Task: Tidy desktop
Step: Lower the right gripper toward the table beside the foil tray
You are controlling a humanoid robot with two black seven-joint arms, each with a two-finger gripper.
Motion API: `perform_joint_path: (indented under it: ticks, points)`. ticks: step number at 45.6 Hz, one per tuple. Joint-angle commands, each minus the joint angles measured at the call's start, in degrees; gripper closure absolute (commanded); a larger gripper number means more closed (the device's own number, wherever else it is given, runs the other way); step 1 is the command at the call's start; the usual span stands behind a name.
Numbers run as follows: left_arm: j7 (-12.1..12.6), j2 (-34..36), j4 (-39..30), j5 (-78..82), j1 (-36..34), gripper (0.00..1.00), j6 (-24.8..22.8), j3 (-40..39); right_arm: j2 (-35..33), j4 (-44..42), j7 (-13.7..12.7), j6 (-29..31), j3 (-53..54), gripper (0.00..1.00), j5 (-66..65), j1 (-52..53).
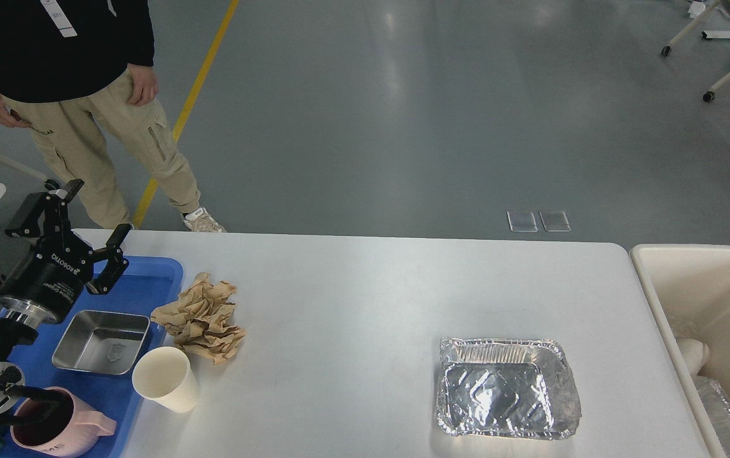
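Note:
The white desktop [365, 286] holds a crumpled brown paper wad [199, 317], a cream paper cup [165, 378] standing upright just in front of it, and an empty foil tray [505, 394] at the front right. My left gripper [99, 207] hangs open and empty above the far end of the blue tray [149, 280], left of the paper wad and apart from it. My right gripper is out of view.
In the blue tray lie a square steel dish [101, 340] and a pink mug [53, 429]. A cream bin [708, 299] adjoins the desktop's right edge. A person [85, 95] stands beyond the far left corner.

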Motion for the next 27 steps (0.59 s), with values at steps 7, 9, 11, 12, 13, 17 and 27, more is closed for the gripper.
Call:
perform_joint_path:
  ticks: [7, 9, 11, 12, 13, 17, 27]
  points:
    - [-0.2, 0.1, 0.2, 0.0, 0.1, 0.03, 0.0, 0.0, 5.5, 0.2, 0.0, -2.8, 0.9, 0.0, 0.0, 0.9]
    - [-0.2, 0.2, 0.2, 0.0, 0.1, 0.03, 0.0, 0.0, 7.2, 0.1, 0.0, -2.8, 1.0, 0.0, 0.0, 1.1]
    - [-0.2, 0.3, 0.3, 0.0, 0.0, 0.03, 0.0, -0.1, 8.9, -0.1, 0.1, -2.8, 1.0, 0.0, -0.1, 1.4]
    - [-0.3, 0.3, 0.3, 0.0, 0.0, 0.03, 0.0, -0.1, 9.7, -0.3, 0.1, -2.8, 0.8, 0.0, -0.2, 1.7]
    - [-0.2, 0.3, 0.3, 0.0, 0.0, 0.03, 0.0, -0.1, 10.4, -0.4, 0.1, -2.8, 0.7, 0.0, -0.2, 1.8]
    - [-0.2, 0.4, 0.2, 0.0, 0.0, 0.03, 0.0, -0.1, 12.7, -1.0, 0.7, -2.8, 0.6, 0.0, -1.2, 1.7]
    - [-0.4, 0.8, 0.3, 0.0, 0.0, 0.03, 0.0, -0.4, 20.7, -3.3, 2.7, -1.9, 0.7, 0.0, -10.4, 2.5]
